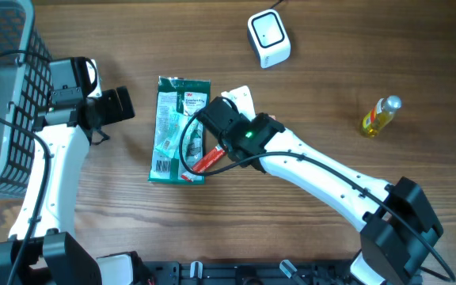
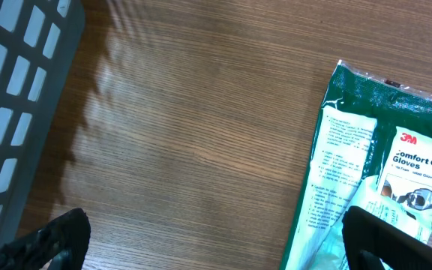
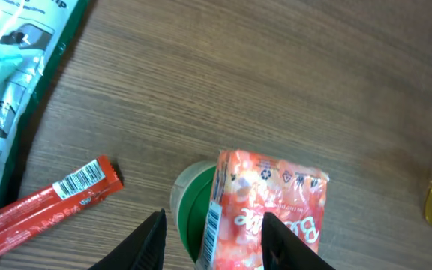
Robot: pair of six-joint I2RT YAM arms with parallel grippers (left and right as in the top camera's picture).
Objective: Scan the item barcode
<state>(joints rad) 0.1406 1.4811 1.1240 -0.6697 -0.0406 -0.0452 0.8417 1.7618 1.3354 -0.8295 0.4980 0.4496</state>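
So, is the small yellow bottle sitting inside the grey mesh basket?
No, the yellow bottle lies on the wooden table, well apart from the basket.

1. Glove pack (image 2: 351, 150): a red "3M" logo (image 2: 406, 138) tops its white label. Below it, "Comfort Gri" runs to the label's edge, with "Gloves" underneath. The fine print alongside is too small to read.
2. Seen from overhead, the same pack carries a pack barcode (image 1: 161, 166) at one corner, digits illegible.
3. Red stick (image 3: 43, 206): a white stick barcode (image 3: 81, 180) sits near its end, digits too small to read.
4. Pink pouch (image 3: 276, 202): a pouch barcode (image 3: 211, 229) runs along one edge, with small recycling signs (image 3: 265, 174) and large letters beginning "Bu".
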